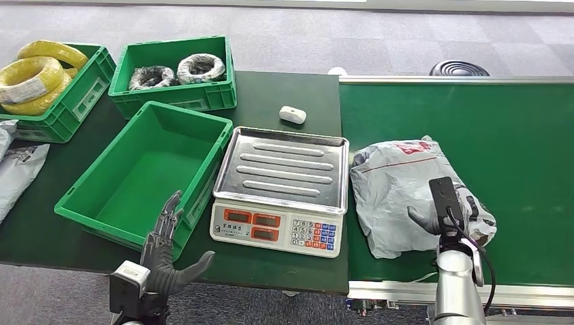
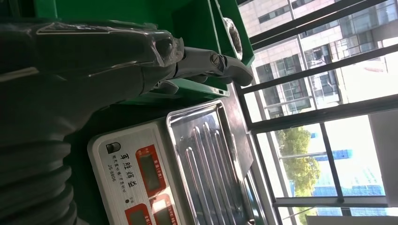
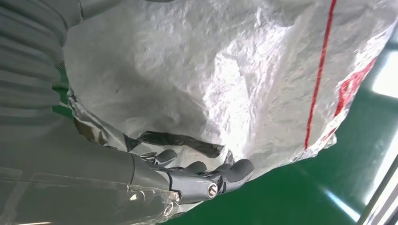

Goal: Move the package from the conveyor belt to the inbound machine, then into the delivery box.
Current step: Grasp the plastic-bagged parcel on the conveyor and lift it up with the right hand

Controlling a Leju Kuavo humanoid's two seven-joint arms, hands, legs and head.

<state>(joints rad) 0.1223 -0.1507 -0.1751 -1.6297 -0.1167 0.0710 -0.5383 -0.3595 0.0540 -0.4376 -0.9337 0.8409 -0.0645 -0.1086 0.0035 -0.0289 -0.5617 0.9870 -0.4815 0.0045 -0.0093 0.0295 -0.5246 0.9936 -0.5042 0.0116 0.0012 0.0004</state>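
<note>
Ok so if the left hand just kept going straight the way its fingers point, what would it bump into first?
Probably the empty green bin. The left hand hangs open near its front wall, fingers aimed up and slightly toward the bin's near corner. Depth is unclear, so it might pass over the rim instead.

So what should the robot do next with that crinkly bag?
Probably close the right hand firmly on the bag and lift it toward the scale. The bag lies on the belt, the fingers sit at its edge, and the tray is bare.

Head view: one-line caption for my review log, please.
Right hand on the grey package on the conveyor belt; left hand open near the empty green bin beside the scale.
</note>
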